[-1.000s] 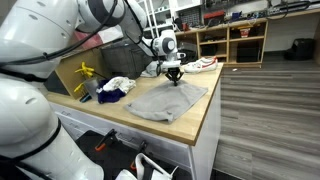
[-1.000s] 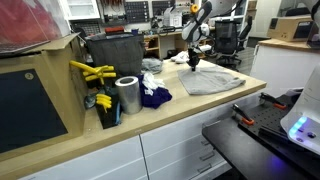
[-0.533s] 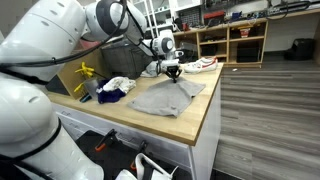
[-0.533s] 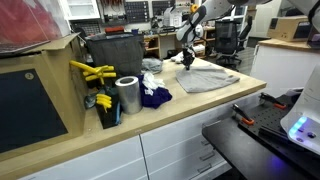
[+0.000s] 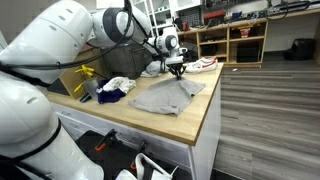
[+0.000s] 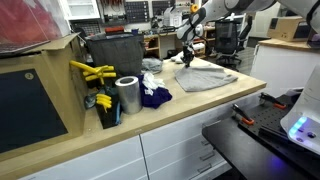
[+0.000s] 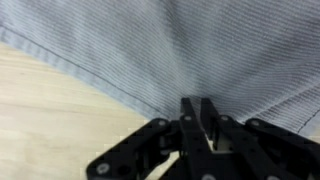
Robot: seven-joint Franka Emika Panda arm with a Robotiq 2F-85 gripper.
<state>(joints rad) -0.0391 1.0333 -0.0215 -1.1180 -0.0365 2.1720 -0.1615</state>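
- the gripper point(image 7: 203, 103) is low over the far edge of a grey cloth point(image 7: 150, 50); its fingers are nearly together, and i cannot tell whether they pinch the fabric.
- in both exterior views the grey cloth point(image 5: 165, 97) point(image 6: 207, 78) lies spread on the wooden counter point(image 5: 198, 122).
- a blue rag point(image 6: 153, 96) lies near it, beside a metal can point(image 6: 128, 95).
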